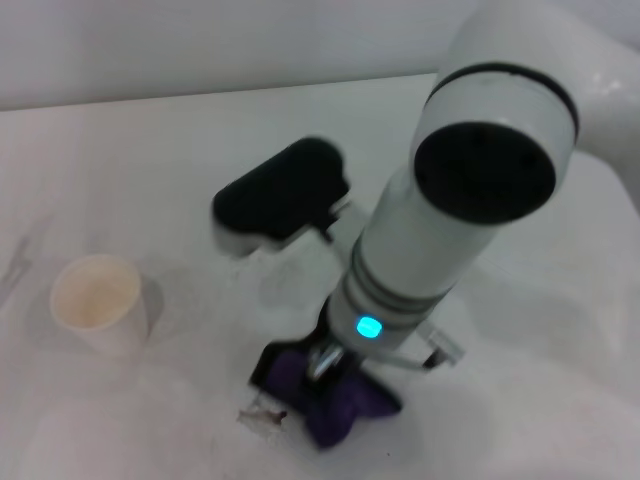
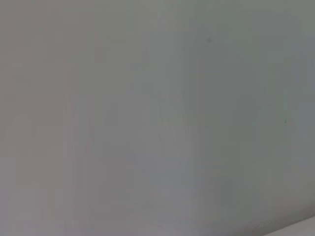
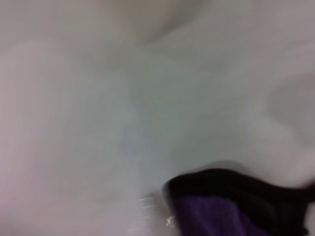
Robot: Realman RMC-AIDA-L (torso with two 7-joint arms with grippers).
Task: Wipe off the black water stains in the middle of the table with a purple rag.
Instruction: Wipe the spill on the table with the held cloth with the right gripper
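The purple rag (image 1: 335, 405) lies bunched on the white table (image 1: 150, 150) near the front, its black edging showing at the left. My right gripper (image 1: 322, 375) comes straight down onto it from the upper right and is shut on the rag, its fingers mostly hidden by the wrist. The black water stains (image 1: 265, 415) are a small dark brown blotch with specks just left of the rag, close to its edge. The right wrist view shows the rag (image 3: 216, 214) and its black edge close up. My left gripper is out of view; its wrist view shows only a plain pale surface.
A white paper cup (image 1: 98, 303) stands upright on the left of the table, well apart from the rag. The right arm's black wrist housing (image 1: 285, 190) overhangs the table's middle. The table's far edge (image 1: 250, 90) runs along the back.
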